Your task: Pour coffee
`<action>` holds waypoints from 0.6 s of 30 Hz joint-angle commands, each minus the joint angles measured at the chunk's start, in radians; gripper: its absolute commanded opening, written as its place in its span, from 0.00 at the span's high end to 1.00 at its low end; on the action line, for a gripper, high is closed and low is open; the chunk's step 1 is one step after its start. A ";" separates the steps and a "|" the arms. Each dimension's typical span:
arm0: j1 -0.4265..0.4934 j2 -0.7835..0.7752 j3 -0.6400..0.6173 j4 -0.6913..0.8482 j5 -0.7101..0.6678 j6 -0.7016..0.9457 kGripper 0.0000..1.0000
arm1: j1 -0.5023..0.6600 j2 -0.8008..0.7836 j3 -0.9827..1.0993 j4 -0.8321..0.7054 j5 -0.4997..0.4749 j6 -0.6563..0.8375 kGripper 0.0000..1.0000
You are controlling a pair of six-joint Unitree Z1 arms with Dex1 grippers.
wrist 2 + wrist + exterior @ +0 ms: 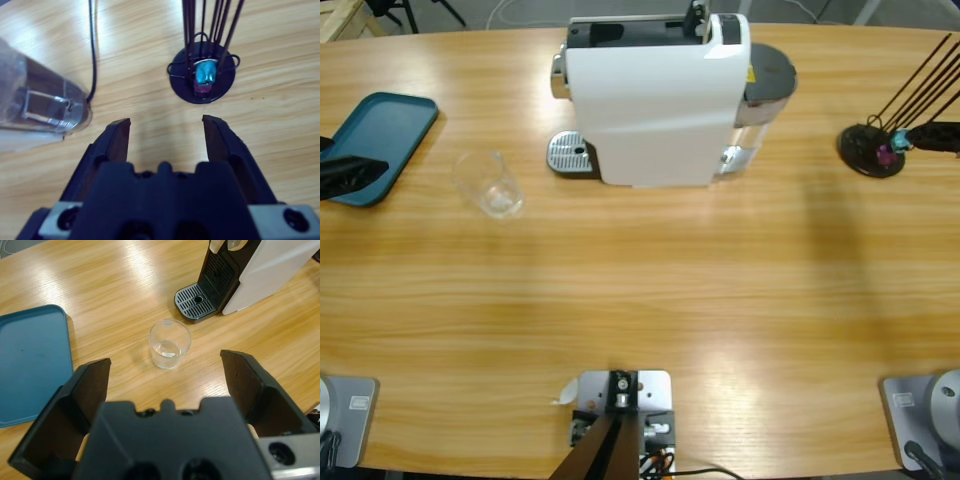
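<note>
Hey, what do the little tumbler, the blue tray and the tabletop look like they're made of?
Tumbler: clear glass or hard plastic; the wood shows through it, and which one I cannot tell. Tray: teal, smooth and matte with rounded corners, probably plastic. Tabletop: light wood or wood veneer with visible grain and a glossy sheen.

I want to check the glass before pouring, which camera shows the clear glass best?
The left wrist view: the glass stands upright, centred ahead of the open left gripper. The high view shows it small and faint. The right wrist view misses it.
</note>
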 commanded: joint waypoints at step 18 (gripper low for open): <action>0.007 -0.005 0.047 -0.026 0.029 -0.011 0.06 | -0.202 0.334 -0.003 -0.167 0.047 -0.104 0.40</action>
